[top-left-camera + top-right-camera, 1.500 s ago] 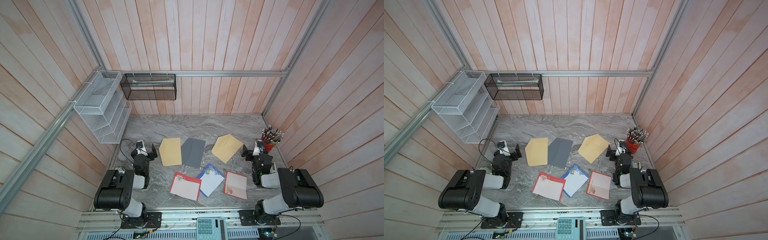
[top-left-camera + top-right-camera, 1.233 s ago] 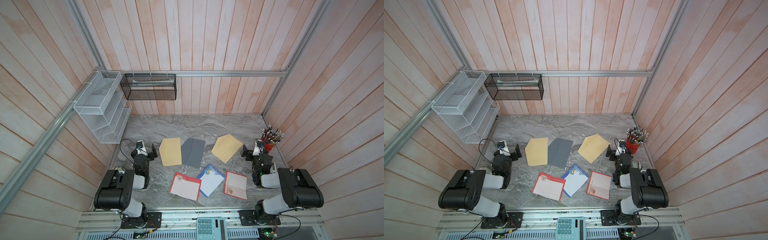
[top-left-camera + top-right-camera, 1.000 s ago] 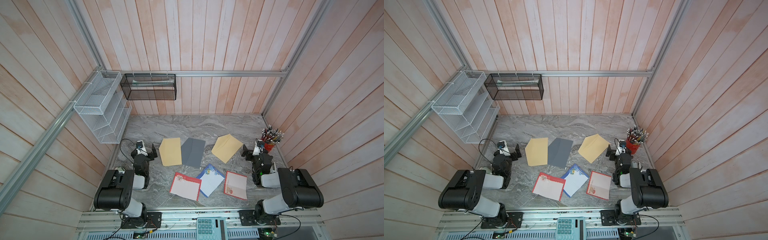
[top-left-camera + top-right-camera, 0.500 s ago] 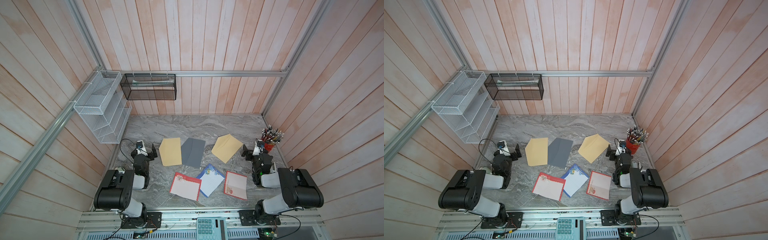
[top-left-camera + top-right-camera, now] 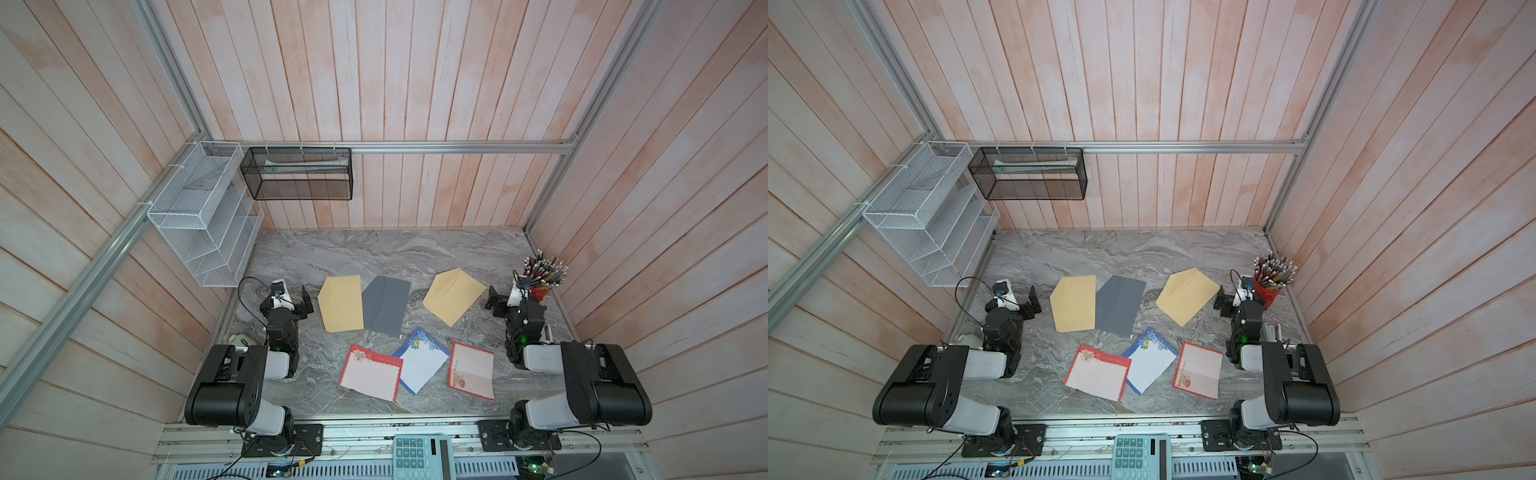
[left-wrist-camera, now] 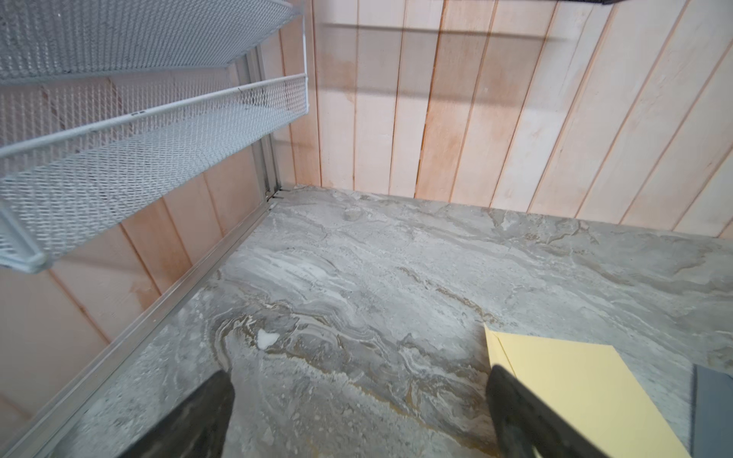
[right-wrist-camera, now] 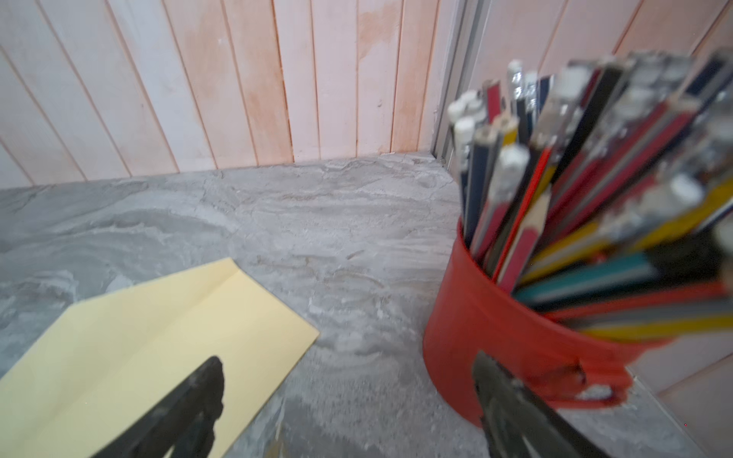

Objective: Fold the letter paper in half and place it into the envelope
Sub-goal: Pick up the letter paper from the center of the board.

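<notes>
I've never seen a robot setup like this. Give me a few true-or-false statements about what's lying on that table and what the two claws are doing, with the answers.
1. The left gripper and right gripper are both open and hold nothing. True.
2. The grey envelope lies between the two yellow envelopes. True.
3. The blue-bordered letter paper is already tucked inside an envelope. False: it lies on the table, outside every envelope, between two red-bordered sheets.
4. The red cup of pencils stands beside the left gripper. False: it stands beside the right gripper.
5. A black mesh basket hangs on the back wall. True.
</notes>
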